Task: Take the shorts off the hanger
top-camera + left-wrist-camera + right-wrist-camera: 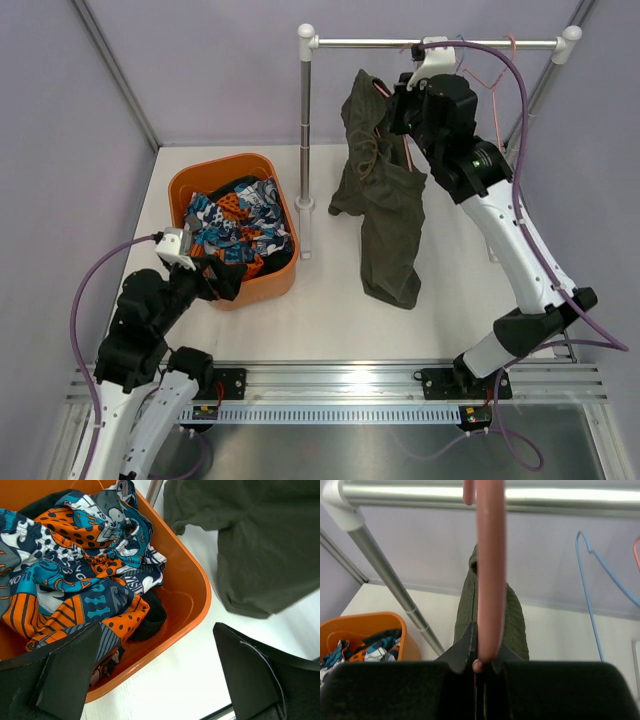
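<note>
Two arms, different poses. Right arm (pixel 520 250) stretched up and forward to the rail (pixel 440 43), right gripper (pixel 481 656) clamped on the pink hanger (pixel 490 580) just under it. Olive shorts (pixel 385 200) hang from that hanger, lower end down at the table (pixel 320 320). Left arm (pixel 140 320) folded low, left gripper (pixel 160 680) spread wide, holding nothing, over the near rim of the orange bin (pixel 190 185).

Dark olive shorts (pixel 385 200) hang bunched from a pink hanger (pixel 490 580). One leg trails down low, reaching close to the white tabletop (pixel 330 320).
</note>
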Robot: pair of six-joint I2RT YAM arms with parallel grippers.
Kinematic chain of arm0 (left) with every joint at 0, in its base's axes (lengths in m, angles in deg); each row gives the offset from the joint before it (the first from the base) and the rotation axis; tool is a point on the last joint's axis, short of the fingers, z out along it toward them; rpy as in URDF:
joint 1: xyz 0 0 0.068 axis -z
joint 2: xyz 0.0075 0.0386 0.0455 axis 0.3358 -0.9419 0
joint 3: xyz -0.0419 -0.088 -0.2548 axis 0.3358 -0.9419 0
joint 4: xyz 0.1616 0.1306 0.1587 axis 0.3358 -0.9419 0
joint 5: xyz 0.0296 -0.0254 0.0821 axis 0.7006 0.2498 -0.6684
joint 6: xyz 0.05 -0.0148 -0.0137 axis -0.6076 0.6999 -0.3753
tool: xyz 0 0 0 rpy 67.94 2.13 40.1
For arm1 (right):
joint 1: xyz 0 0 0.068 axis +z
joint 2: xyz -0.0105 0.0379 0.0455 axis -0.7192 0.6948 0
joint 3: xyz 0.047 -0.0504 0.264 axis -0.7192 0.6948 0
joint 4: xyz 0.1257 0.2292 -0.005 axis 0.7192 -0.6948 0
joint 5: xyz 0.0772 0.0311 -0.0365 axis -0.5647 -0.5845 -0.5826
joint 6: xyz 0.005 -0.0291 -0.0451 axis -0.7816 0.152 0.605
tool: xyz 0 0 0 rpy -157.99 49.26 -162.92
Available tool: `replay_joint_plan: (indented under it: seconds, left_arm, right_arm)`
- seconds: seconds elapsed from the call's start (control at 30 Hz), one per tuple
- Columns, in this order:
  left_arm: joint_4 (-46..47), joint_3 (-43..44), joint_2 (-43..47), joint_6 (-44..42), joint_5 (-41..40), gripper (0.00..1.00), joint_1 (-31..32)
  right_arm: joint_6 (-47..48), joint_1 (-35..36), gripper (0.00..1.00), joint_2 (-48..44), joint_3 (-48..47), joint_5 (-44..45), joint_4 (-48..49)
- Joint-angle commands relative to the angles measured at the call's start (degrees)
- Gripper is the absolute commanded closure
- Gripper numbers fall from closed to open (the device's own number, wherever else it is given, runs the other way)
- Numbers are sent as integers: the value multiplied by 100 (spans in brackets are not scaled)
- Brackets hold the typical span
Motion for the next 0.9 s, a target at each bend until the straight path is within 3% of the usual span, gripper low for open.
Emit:
replay_joint_plan:
  seconds: [0.0,0.2,0.27,0.33,0.43,0.47,0.57,0.67,0.87]
  left_arm:
    - [272,358,-407,73,250,1,27]
    - [894,1404,-1523,486,454,2,167]
    - [1045,1843,-1980,653,349,2,526]
    - [1238,2107,-2279,697,-107,2,957]
    - [1353,2740,-3043,479,-1327,2,2326]
    - [1370,3115,-3272,408,-1661,1,3052]
    - [1485,3636,-4256,267,-2751,1,4023]
    - [1844,4085,-5100,302,-3157,1,4455]
    - [2644,4683,-6270,223,-3747,1,4676]
  right_arm:
    - [-437,19,100,-692,528,82,-175]
    - [-921,89,100,-1896,1786,-112,-483]
    - [-992,177,100,-2239,1981,-129,-597]
    - [-1053,247,100,-2502,2209,-147,-763]
    - [-1167,335,100,-2792,2438,-173,-939]
    - [-1194,353,100,-2863,2491,-191,-966]
    - [-1273,423,100,-3118,2728,-208,-1054]
    - [-1308,458,100,-3294,2825,-217,-1133]
    - [-1396,502,100,-3531,2939,-244,-1371]
